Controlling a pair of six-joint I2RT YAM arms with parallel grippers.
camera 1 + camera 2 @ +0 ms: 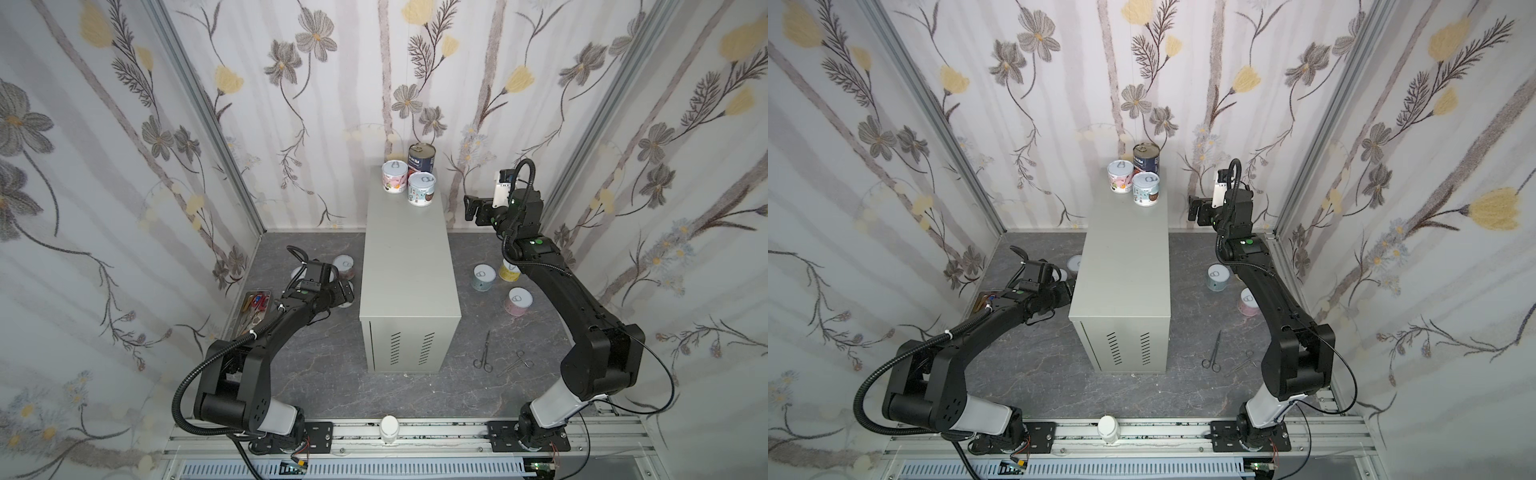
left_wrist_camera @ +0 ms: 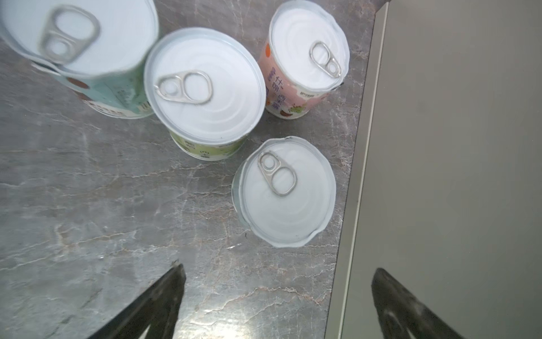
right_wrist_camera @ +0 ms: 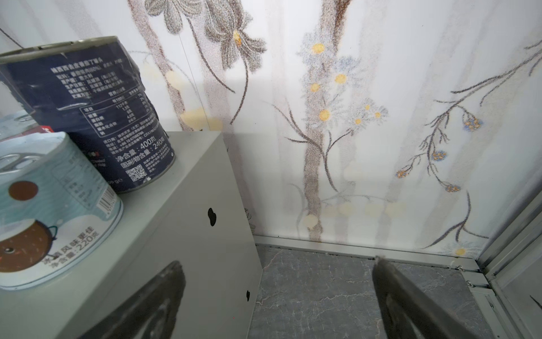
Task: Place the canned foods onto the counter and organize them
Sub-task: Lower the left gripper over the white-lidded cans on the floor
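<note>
Left of the counter (image 1: 407, 257), upright cans (image 2: 284, 193) stand just on the far side of the left gripper (image 2: 278, 267) — jaws apart, empty.

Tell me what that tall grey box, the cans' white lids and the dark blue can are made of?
The grey box looks like painted sheet metal: matte flat panels, crisp folded edges, punched vent slots. The white lids seem coated metal, with pressed rings and bare silvery pull tabs. The dark blue can shows a dull metal rim and a creased, slightly glossy label, probably paper.
</note>
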